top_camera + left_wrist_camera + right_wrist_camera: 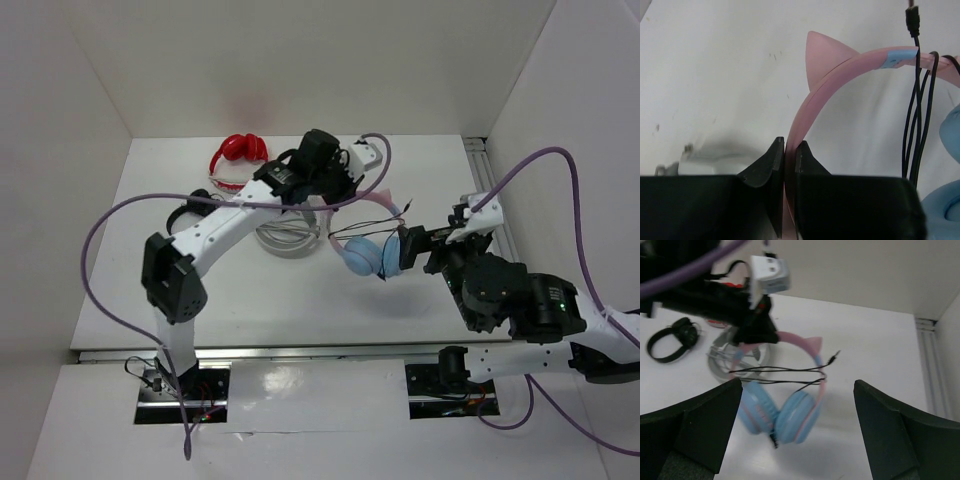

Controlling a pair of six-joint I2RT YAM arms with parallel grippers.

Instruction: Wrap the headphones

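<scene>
White bench [120,290], walled enclosure. One pair of pink cat-ear headphones [368,255], light-blue cups, thin black cable [780,371], mid-bench: probably light, stiff band, limp cable best taken near its plug. Left fingers [767,165] clamp the band; right fingers [705,415] spread, empty. One red pair [238,150], one black pair [670,337].

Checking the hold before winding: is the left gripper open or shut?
Shut: the left gripper grips the headphones by the pink headband, fingers pressing both sides.
</scene>
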